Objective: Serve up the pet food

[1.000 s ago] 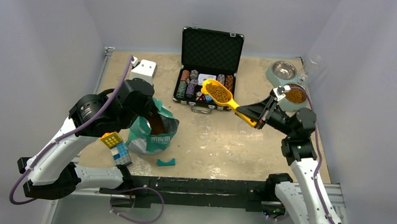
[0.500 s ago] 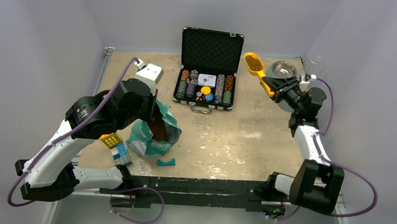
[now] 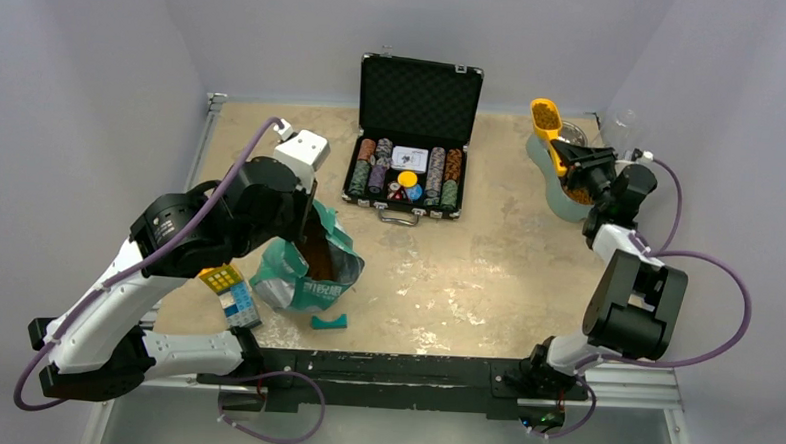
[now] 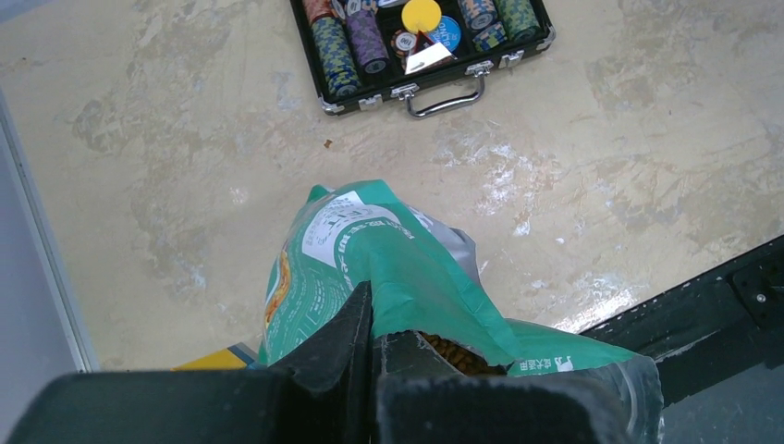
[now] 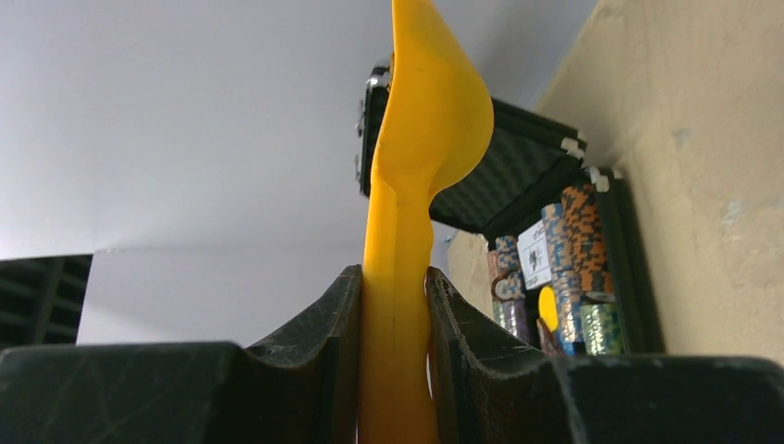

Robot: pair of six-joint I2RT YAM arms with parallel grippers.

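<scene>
Pet food [image 3: 547, 117] is held in a yellow scoop [image 3: 549, 137] clamped by the right gripper [image 5: 393, 277] at the feeder [image 3: 548, 179]; the bag [image 4: 370, 250] rim is pinched by the left gripper [image 4: 373, 319], a chip case [image 3: 413, 133] between.

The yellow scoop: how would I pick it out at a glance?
Start at the open black poker case and look right. There the right end effector grips a scoop, the only long yellow tool, holding brown kibble.

Kibble [image 3: 315, 251] lies in the bag [image 3: 296, 283] at near left; case [image 3: 411, 173] behind (lid up), bowl stand [image 3: 541, 168] far right.
</scene>
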